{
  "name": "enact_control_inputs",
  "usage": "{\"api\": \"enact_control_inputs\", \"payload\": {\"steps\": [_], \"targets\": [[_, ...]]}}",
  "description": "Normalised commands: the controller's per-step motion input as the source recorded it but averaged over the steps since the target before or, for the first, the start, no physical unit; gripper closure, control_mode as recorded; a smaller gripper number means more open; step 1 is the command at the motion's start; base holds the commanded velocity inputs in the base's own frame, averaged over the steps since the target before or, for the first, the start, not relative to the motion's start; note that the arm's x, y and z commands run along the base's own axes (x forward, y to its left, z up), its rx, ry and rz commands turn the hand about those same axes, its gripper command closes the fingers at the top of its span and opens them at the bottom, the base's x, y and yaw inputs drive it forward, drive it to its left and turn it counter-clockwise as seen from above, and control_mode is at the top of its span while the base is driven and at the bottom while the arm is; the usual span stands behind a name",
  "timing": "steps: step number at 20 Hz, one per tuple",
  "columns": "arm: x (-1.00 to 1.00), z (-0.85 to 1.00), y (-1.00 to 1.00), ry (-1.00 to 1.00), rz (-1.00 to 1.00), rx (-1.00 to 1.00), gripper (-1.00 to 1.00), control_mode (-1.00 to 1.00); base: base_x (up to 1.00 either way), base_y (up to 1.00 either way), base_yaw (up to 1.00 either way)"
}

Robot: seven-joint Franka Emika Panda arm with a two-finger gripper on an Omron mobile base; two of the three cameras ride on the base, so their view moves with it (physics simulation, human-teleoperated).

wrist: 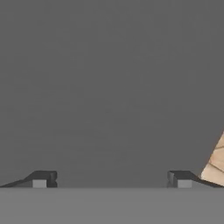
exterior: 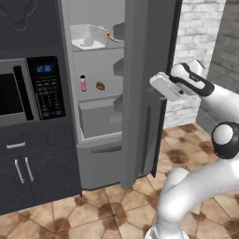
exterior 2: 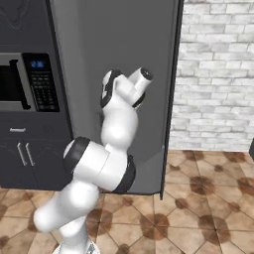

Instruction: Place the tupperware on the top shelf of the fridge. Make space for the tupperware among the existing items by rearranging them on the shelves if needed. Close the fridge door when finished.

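On the far left stands a black built-in microwave (exterior: 28, 91) with a blue-lit clock, set in dark cabinetry above two dark cabinet doors with pale bar handles (exterior: 23, 170). Just right of it the tall grey fridge (exterior: 95, 116) shows its inside. On its top shelf sits the clear, shallow tupperware tub (exterior: 88, 37), with a small orange item just beside it at its right. On the shelf below stand a small pink bottle with a dark cap (exterior: 83, 83) and, near it, a little brown roundish thing (exterior: 100, 86) that is too small to name. Below those is a pale grey drawer (exterior: 100, 116).

Right of the shelves the grey fridge door (exterior: 144, 93) stands partly open, edge-on in the left base view. My gripper (wrist: 111, 179) faces its flat outer surface from very close, my two dark fingertips (wrist: 43, 179) spread wide apart, nothing between them. Whether they touch the door I cannot tell. Farthest right are a whitish brick wall (exterior 2: 218, 74) and brown patterned floor tiles (exterior 2: 208, 198).
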Motion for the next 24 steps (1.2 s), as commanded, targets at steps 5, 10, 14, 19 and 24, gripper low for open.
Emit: {"api": "enact_control_inputs", "payload": {"steps": [5, 10, 14, 19, 24], "targets": [[0.13, 0.00, 1.00, -0.30, -0.61, -0.18, -1.00, -1.00, 0.00, 0.00, 0.00], [0.55, -0.15, 1.00, -0.15, -0.33, -0.06, -1.00, -1.00, 0.00, 0.00, 0.00], [0.54, -0.02, 0.97, -0.15, -0.29, -0.04, -1.00, -1.00, 0.00, 0.00, 0.00], [0.41, 0.04, 0.60, -0.24, -0.37, -0.02, -1.00, -1.00, 0.00, 0.00, 0.00], [0.65, 0.00, 0.64, -0.09, -0.25, 0.00, -1.00, -1.00, 0.00, 0.00, 0.00]]}}
